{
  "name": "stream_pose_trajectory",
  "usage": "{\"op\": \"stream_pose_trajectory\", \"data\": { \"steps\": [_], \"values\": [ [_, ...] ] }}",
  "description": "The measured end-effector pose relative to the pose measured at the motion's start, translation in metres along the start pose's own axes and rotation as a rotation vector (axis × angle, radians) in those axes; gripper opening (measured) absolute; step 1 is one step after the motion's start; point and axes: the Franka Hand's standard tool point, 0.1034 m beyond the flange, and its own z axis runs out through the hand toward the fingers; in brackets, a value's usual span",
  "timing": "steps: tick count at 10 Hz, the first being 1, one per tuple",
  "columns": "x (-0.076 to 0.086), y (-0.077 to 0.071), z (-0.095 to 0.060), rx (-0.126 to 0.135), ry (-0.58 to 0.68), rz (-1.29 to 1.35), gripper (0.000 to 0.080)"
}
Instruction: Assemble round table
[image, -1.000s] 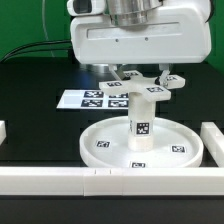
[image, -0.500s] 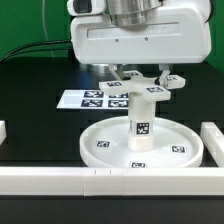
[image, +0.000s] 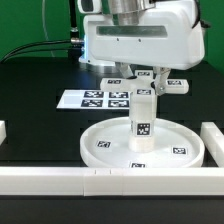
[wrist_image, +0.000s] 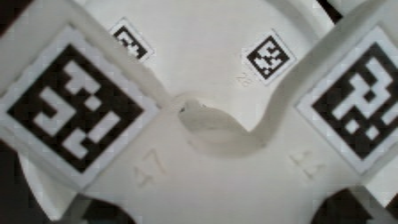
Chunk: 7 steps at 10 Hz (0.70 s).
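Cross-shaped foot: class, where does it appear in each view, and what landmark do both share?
Exterior view: cross-shaped foot at the top of the post, upper centre.
Wrist view: it fills the picture, seen close.
Shared landmark: the square tags on its arms.

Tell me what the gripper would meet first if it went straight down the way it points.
The cross-shaped foot: it fills the wrist view just below the gripper, seemingly atop the short post standing on the round disc. Whether the fingers already touch it, I cannot tell.
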Motion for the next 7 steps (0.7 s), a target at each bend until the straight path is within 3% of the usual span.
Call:
{"op": "stream_pose_trajectory", "data": {
  "steps": [6,7],
  "values": [
    [-0.003,-0.0043,0.0003,0.017,0.006,0.367,0.0453],
    [-0.0028,-0.0058,0.0001,0.03,0.007,0.478,0.0453]
  ]
}}
